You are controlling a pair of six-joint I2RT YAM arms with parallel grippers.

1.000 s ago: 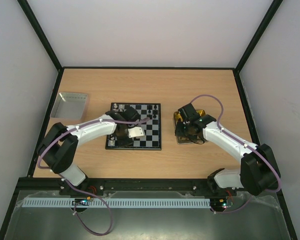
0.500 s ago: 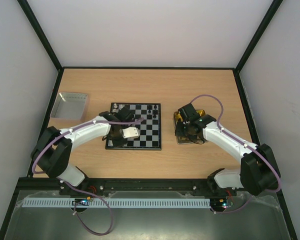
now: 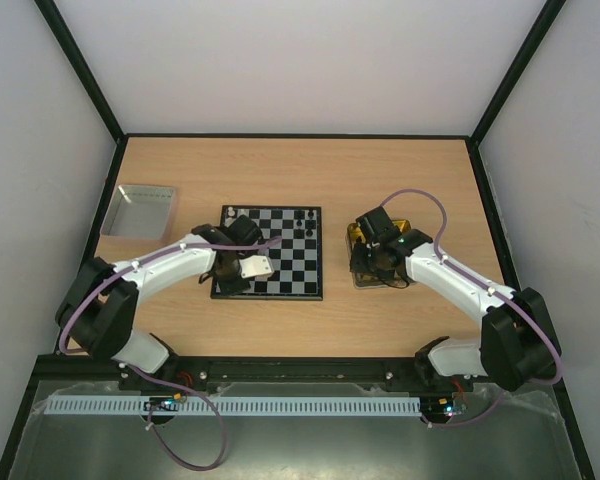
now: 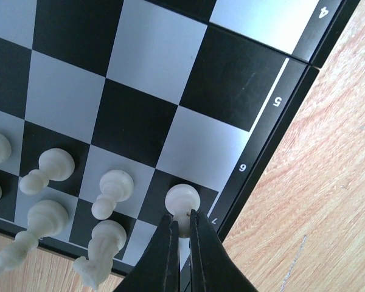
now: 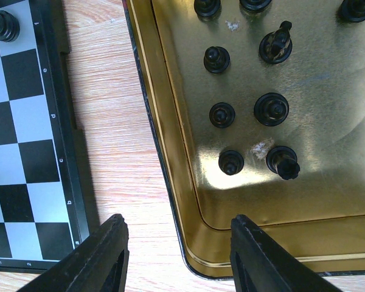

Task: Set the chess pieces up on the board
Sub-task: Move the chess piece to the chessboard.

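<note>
Left tool (image 4: 182, 216) is pinching a light, slippery white pawn (image 4: 182, 198) by its stem near the board's (image 4: 152, 42) 7 o'clock corner. Right tool (image 5: 177, 226) is hanging half-open, empty.

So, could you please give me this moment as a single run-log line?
left pincer: shut on white pawn at board edge | right pincer: open over yellow tray | black pieces: in tray

2 white arms (image 3: 170, 262), black joints (image 3: 515, 340), purple cables (image 3: 420, 194).

Jaws pinch a white pawn (image 4: 182, 199) on the board (image 4: 231, 79).
</note>
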